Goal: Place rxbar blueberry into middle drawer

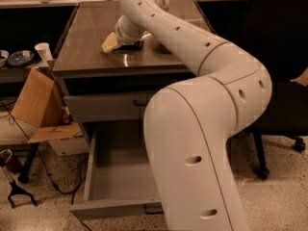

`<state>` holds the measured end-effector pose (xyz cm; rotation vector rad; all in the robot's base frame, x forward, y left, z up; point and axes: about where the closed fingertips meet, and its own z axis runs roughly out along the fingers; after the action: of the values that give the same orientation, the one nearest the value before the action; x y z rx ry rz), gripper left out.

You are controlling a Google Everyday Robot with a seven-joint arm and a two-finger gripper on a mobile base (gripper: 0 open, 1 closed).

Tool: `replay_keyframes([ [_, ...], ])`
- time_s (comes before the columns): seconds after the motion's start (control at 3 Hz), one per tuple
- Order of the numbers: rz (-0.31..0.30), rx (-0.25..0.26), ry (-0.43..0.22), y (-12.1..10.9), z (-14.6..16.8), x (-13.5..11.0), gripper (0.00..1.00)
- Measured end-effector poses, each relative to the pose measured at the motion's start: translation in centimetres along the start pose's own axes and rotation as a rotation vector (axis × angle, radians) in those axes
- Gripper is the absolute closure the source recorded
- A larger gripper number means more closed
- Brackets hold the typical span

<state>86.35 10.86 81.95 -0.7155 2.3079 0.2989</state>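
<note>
Camera view: the robot's pale arm [207,129] fills the right half of the scene. It rises from the lower foreground, bends at a large elbow and reaches back to the left over a brown countertop [86,37]. The gripper [118,43] sits low at the arm's far end, down at the countertop surface near the middle of the top, with a pale yellow part pointing left. Whether it is closed on anything cannot be told. A small, flat, dark object, taken to be the rxbar blueberry [132,46], lies on the countertop directly beneath the gripper and touching it or very nearly so.

Below the countertop, the upper drawer front [103,107] is closed and carries a black handle [140,102]. Under it the middle drawer [115,160] is pulled far out. Its grey floor and left wall are bare where visible, and the arm hides its right side.

A folded cardboard box [36,100] leans beside the cabinet on the left. A white paper cup [43,51] stands on a lower table [19,73] behind the box. A black office chair [284,66] stands at the right, and a black tool [17,194] lies on the speckled floor at lower left.
</note>
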Motion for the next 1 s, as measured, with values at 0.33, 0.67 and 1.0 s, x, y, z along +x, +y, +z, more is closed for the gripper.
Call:
replay_keyframes([
  [0.33, 0.000, 0.000, 0.000, 0.0, -0.5, -0.5, 0.71],
  [0.67, 0.000, 0.000, 0.000, 0.0, -0.9, -0.9, 0.94],
  [1.0, 0.015, -0.029, -0.019, 0.0, -2.3, -0.4, 1.00],
])
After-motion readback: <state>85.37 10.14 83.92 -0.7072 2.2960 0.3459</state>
